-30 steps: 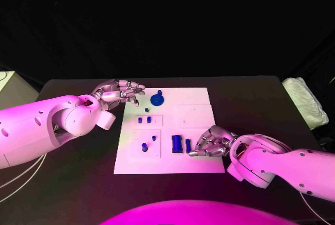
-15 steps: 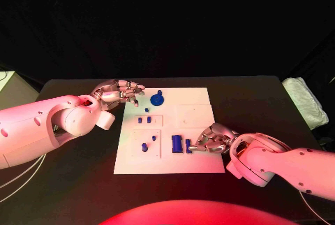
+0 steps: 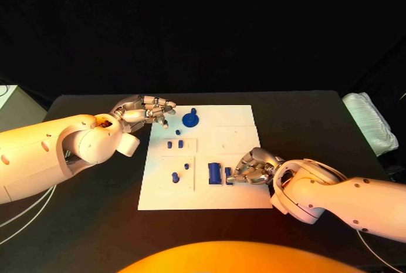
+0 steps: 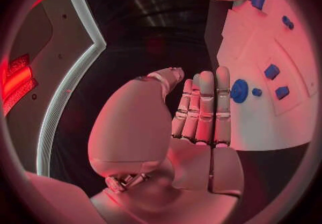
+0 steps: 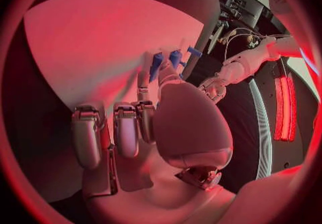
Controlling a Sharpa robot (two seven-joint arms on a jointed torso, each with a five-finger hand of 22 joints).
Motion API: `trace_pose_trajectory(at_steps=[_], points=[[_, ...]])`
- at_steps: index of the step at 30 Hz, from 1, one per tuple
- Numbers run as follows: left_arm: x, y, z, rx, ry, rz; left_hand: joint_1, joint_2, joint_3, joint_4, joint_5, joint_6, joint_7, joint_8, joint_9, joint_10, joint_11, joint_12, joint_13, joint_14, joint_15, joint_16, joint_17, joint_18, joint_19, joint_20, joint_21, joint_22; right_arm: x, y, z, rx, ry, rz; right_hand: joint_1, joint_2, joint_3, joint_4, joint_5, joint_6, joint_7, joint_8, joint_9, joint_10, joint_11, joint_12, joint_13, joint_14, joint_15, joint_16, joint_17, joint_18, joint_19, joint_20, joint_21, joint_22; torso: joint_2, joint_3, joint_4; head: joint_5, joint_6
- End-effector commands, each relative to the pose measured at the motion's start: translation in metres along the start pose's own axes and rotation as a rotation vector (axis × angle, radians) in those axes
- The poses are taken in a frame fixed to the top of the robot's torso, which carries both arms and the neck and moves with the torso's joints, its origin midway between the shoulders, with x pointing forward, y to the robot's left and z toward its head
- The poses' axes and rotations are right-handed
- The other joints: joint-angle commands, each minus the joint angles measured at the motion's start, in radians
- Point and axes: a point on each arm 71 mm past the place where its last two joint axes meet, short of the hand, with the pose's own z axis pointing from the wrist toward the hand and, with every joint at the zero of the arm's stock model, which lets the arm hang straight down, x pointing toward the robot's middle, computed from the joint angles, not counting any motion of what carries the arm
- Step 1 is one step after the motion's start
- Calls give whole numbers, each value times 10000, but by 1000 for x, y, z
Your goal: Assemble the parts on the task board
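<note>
Low at centre-right, the right hand curls its fingers against a narrow blue part on the white task board; whether it grips the part cannot be told. Farther back, upper left, the left hand hovers, fingers part open, empty, beside a round blue part.

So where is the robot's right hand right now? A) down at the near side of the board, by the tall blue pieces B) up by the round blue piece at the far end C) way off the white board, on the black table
A: in the head view the right hand sits on the task board next to the upright blue pieces.
</note>
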Motion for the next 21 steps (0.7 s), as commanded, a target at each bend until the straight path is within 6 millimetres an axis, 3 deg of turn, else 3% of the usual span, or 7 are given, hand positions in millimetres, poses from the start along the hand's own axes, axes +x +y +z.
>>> trace_pose_trajectory(at_steps=[1, 12, 21], points=[[3, -1, 0, 51, 213, -20, -23, 79, 8, 1, 52, 16, 26, 65, -9, -39, 6, -7, -14, -37, 10, -59, -10, 141, 82, 14, -41, -9, 2, 0, 1, 104, 126, -933, 137, -33, 47, -51, 34, -11, -77, 40, 4, 687, 18, 28, 2215, 1044, 31, 64, 2627, -68, 1047, 7, 61, 2630, -3, -2, 4, 1, -19], [3, -1, 0, 26, 238, -25, -27, 85, 4, 8, 52, 15, 27, 70, -12, -41, 8, -4, -19, -36, 12, -61, -11, 140, 85, 15, -45, -12, 0, 1, 1, 106, -260, -1657, 472, -128, 317, -22, 37, 11, -81, 19, -25, 684, 13, 13, 2210, 1044, 26, 64, 2627, -68, 1047, 1, 61, 2630, -10, 3, -6, -2, -16], [3, -1, 0, 28, 239, -27, -27, 85, 4, 8, 52, 15, 27, 70, -12, -41, 8, -4, -19, -36, 12, -61, -11, 140, 85, 15, -45, -12, -3, 4, -1, -340, -637, -1017, -57, -188, 368, 100, 32, 42, -55, 3, -51, 684, 37, 6, 2209, 1044, 46, 64, 2627, -68, 1047, 13, 61, 2630, -14, 0, 6, -9, 22]])
